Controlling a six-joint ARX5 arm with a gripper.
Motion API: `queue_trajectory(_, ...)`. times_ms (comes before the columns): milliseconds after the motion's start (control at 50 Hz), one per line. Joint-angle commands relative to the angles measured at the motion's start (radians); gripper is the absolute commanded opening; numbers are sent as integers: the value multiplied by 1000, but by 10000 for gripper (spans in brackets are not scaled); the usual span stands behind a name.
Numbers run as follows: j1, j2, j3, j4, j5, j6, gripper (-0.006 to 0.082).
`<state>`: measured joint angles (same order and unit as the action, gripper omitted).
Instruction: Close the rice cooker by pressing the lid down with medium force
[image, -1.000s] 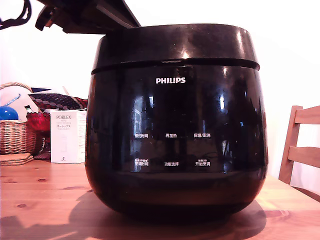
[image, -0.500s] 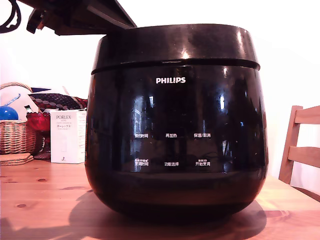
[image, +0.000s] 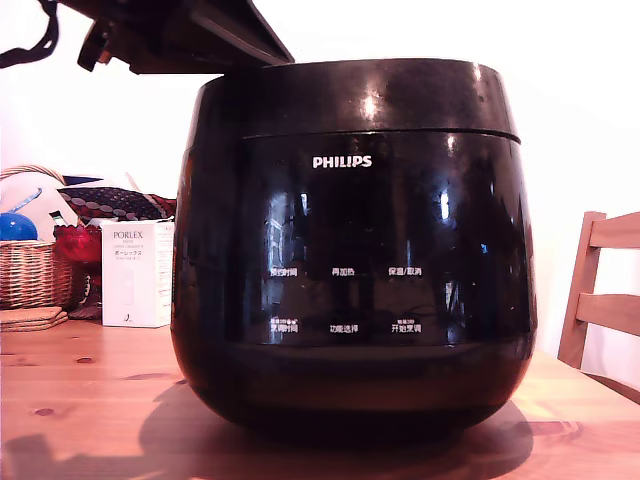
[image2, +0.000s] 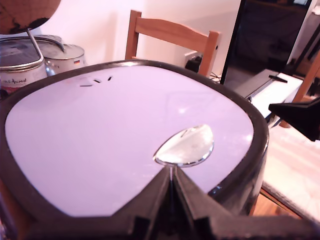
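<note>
Since half a second ago, the lid (image: 350, 97) sits differently on the rice cooker (image: 352, 250): the dark gap that ran under it across the front has narrowed to a thin seam, and the lid's top edge sits a little lower in the picture. The arm's dark body at the top left of the exterior view has also shifted slightly rightward.

The cooker stands near the middle of the wooden table (image: 90, 400), filling most of the exterior view, with a white box (image: 136, 273) and a basket (image: 30, 265) behind it at the left and a wooden chair (image: 600, 290) at the right.

In the wrist view the gripper (image2: 171, 172) has its two fingers drawn together so that only a hairline slit shows between them; it holds nothing. The tips lie at the near edge of the lid's pale, glossy top, right at the oval silver button (image2: 184, 146). Whether they actually bear on the surface I cannot tell.

By my reading, the pressing step is finished: the lid is down and the evenness of the seam suggests the latch is caught. The next move would call for a clean lift away.
</note>
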<state>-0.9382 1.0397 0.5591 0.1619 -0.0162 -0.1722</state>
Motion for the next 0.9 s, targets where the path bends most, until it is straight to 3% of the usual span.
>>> queue_trajectory(0,-5,148,-141,-133,8,0,-21)
queue_trajectory(520,-14,51,-141,178,-21,-3,-21)
queue_trajectory(720,25,-17,-141,277,-72,8,-21)
queue_trajectory(880,78,-45,-141,303,-108,77,-21)
